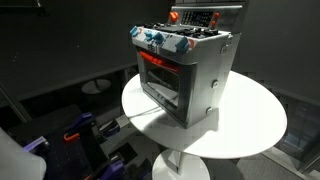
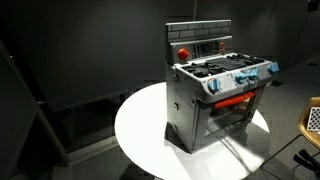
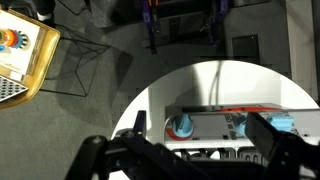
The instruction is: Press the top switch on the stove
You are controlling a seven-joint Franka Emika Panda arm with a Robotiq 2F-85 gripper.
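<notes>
In the wrist view, a yellow chair stands far to the left on the dark floor. To its right is the round white table (image 3: pixel 200 85). The stove (image 3: pixel 225 125) sits on that table, seen from above. It has a blue knob (image 3: pixel 182 127) on its left side. The gripper (image 3: pixel 185 158) hangs over the stove at the bottom of the picture. Its two dark fingers (image 3: pixel 105 155) are spread far apart, one at each side, and they hold nothing.

In an exterior view, some purple and blue things (image 1: pixel 75 130) sit low on the left. Then comes the white table (image 1: pixel 250 130) with the stove (image 1: pixel 190 75) standing upright on it. Its oven door (image 1: pixel 162 82) has a red handle and faces left. The grey back panel (image 1: pixel 195 17) is at the top right.

In an exterior view, the table (image 2: pixel 140 130) starts on the left. The stove (image 2: pixel 215 100) stands to the right of the middle, with its door facing right.
</notes>
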